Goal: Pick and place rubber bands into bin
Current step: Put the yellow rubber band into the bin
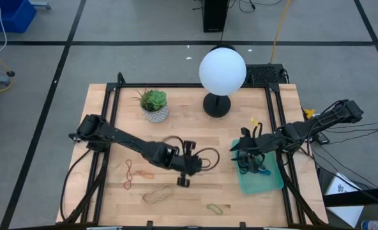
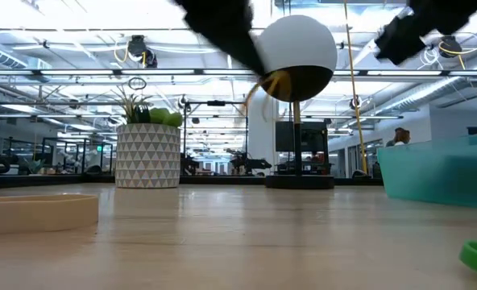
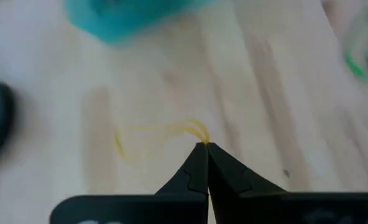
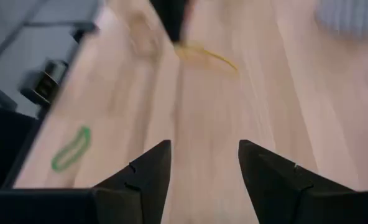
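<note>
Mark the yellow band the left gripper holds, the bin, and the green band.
yellow rubber band (image 3: 156, 130), left wrist view, upper strand.
bin (image 1: 265, 182), high view, bare floor.
green rubber band (image 4: 71, 149), right wrist view, loop's middle.

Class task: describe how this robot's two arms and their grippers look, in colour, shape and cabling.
Both arms are black, slim and jointed, with black cables looping alongside. The left gripper ends in two dark tapered fingers with stepped inner edges; the right gripper has the same dark wedge-shaped fingers.

The bin (image 1: 264, 181) is translucent teal-green. The table (image 1: 195, 128) is light wood. One band (image 3: 153, 132) is yellow, another band (image 4: 71, 149) is green, and one band (image 1: 129, 174) is red. The pot (image 2: 147, 156) is white with a grey triangle pattern. The lamp (image 1: 222, 69) has a white globe on a black base.
</note>
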Tool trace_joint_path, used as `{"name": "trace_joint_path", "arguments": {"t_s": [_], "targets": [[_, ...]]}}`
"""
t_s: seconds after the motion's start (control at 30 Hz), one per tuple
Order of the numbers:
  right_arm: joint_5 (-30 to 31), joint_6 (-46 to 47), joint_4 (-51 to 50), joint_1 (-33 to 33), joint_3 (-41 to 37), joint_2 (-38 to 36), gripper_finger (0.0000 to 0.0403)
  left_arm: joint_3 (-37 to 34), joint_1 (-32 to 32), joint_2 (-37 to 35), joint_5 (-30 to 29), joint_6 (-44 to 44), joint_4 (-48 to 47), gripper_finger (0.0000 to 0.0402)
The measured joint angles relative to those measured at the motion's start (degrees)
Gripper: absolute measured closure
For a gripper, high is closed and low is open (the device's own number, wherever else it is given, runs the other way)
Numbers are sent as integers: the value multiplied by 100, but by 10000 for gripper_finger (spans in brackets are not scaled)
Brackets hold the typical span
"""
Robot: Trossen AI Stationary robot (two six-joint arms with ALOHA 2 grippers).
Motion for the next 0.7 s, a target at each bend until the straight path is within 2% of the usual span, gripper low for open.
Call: {"name": "trace_joint_path", "arguments": {"t_s": [0.1, 0.27, 0.43, 0.7], "targets": [[-6, -693, 629, 0, -2, 25, 221, 2, 128, -106, -200, 384, 532, 400], [9, -1649, 1257, 0, -2, 220, 226, 2, 293, -84, -207, 970, 1094, 399], [45, -2468, 1629, 0, -4, 646, 227, 2, 471, -86, -211, 1051, 1393, 398], [886, -3257, 2350, 0, -4, 1443, 232, 6, 613, -88, -201, 1226, 1559, 399]]}}
